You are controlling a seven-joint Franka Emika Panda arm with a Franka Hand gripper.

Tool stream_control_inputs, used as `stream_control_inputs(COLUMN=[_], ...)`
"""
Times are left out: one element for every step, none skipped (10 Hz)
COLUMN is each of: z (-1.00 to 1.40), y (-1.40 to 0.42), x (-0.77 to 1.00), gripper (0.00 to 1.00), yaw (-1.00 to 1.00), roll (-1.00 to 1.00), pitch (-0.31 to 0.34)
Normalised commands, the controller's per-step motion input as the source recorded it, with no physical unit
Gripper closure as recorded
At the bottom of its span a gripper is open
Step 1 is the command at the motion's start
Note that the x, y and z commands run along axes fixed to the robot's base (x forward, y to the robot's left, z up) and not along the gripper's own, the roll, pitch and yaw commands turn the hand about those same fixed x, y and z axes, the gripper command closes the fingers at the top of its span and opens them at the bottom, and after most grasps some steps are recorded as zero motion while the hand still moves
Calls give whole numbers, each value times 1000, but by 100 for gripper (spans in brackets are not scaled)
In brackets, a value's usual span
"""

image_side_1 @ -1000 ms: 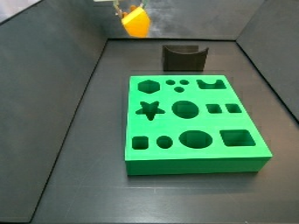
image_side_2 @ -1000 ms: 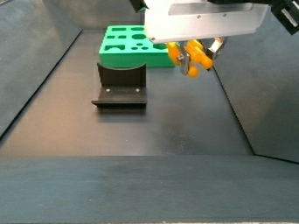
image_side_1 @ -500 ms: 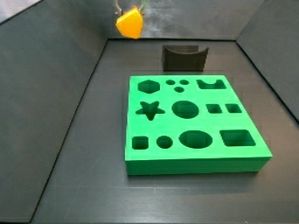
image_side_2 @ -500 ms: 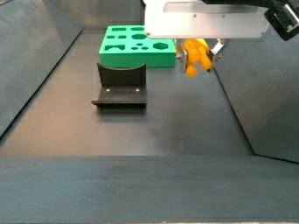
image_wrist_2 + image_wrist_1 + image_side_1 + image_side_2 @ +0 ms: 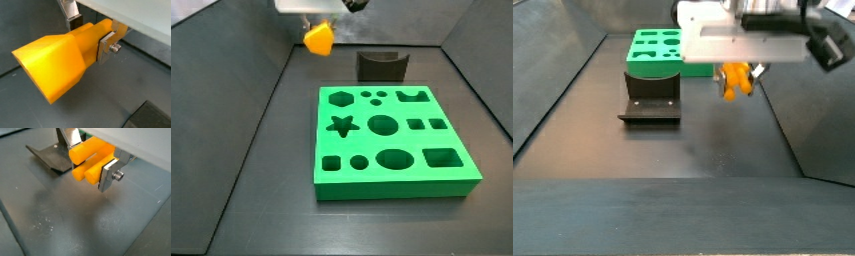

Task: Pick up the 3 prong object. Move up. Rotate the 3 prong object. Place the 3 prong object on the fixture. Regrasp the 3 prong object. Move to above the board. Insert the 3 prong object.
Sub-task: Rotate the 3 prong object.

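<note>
My gripper (image 5: 89,162) is shut on the orange 3 prong object (image 5: 90,159), its silver fingers (image 5: 107,175) pressed on both sides. Seen in a wrist view, its wide flared end (image 5: 50,65) points away from the fingers (image 5: 107,47). The piece (image 5: 318,39) hangs in the air left of the dark fixture (image 5: 381,66), beyond the far edge of the green board (image 5: 390,141). In a side view the piece (image 5: 735,80) hangs under the gripper body, right of the fixture (image 5: 651,100) and the board (image 5: 663,52).
Dark sloped walls enclose the grey floor (image 5: 265,190) on both sides. The fixture (image 5: 52,155) also shows behind the held piece in a wrist view, and a dark corner (image 5: 152,116) lies low in a wrist view.
The gripper has come lower with the piece and shifted slightly, so the gripper body now shows in both side views. The piece is still in the grip.
</note>
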Motion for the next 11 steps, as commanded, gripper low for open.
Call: stream_control_inputs(z=[-1000,-1000,-924,-808,-635,-570,-475,-354,-240,-185,0], y=[18,15,16,13,11,10,11,9,5,3,0], x=[33,40,46,49,47,44,39,37,33,35,0], gripper=[100,100,100,100,100,100,100,100,100,100,0], yaw=[13,11,12,13,12,12,11,8,7,9,0], roll=[101,113,124,134,148,151,158,168,178,182,0], pitch=[-1,1,2,7,12,9,0,-7,-10,-11,0])
